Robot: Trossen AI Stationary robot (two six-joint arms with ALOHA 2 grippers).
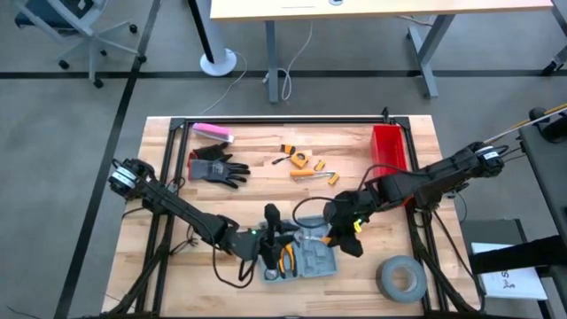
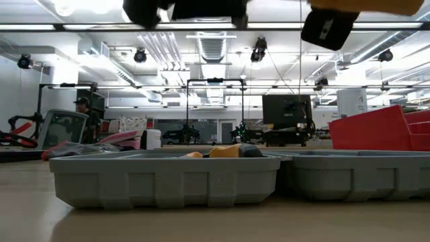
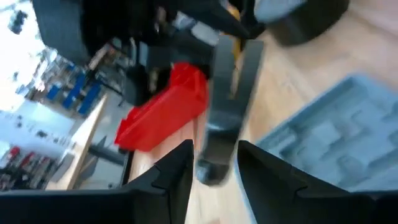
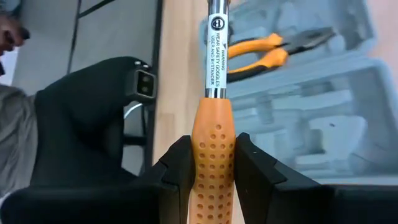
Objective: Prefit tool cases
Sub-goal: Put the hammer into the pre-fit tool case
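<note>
The grey-blue tool case [image 1: 312, 259] lies open near the table's front edge, with orange-handled pliers [image 4: 273, 53] in one of its slots. Above it my right gripper [image 1: 344, 226] is shut on a hammer [image 4: 216, 43] that has an orange handle and a steel shaft. The hammer reaches toward my left gripper [image 3: 214, 155]. That gripper's fingers stand on either side of the hammer's dark head [image 3: 219, 134]. In the low view both case halves [image 2: 168, 178] rest flat on the table. My left gripper has the hammer's head [image 3: 214, 168] between its two fingers; I cannot tell whether they touch it. My right gripper pinches the orange dimpled handle [image 4: 213, 124] between its two fingers. The handle and shaft run on forward past the fingertips, roughly level. The hammer is lifted clear above the open case.
A red bin [image 1: 388, 146] stands at the far right. A grey tape roll [image 1: 400, 276] lies at the near right. Black gloves [image 1: 217, 167], a pink item [image 1: 213, 133] and small orange tools [image 1: 310, 167] lie across the far half.
</note>
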